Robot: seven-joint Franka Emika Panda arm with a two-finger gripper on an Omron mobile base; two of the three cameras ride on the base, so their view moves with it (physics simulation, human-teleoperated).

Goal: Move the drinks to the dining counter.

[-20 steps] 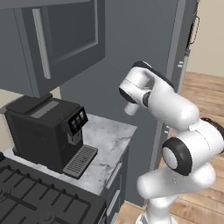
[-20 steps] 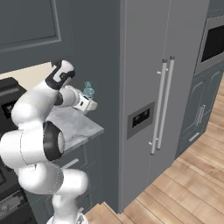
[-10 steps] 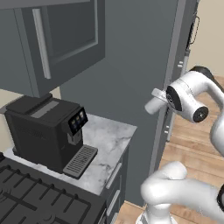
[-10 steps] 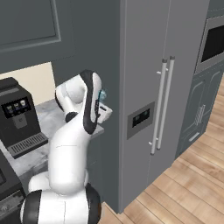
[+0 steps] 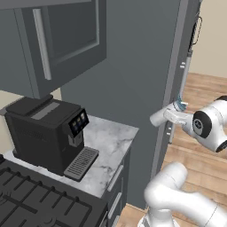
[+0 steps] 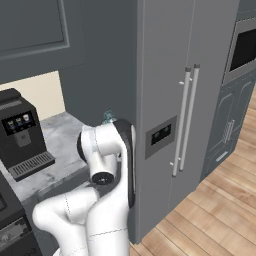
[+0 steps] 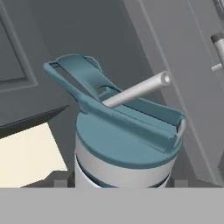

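Swung away from the marble worktop since a second ago, the white arm now carries its gripper out in front of the grey refrigerator, at three o'clock from the coffee machine. Its two fingers are clamped on the pale bluish drink, a cup with a teal flip lid and a pale straw, which sits tipped well over between them. Seen from the right base, the drink's top peeks above the arm at twelve o'clock
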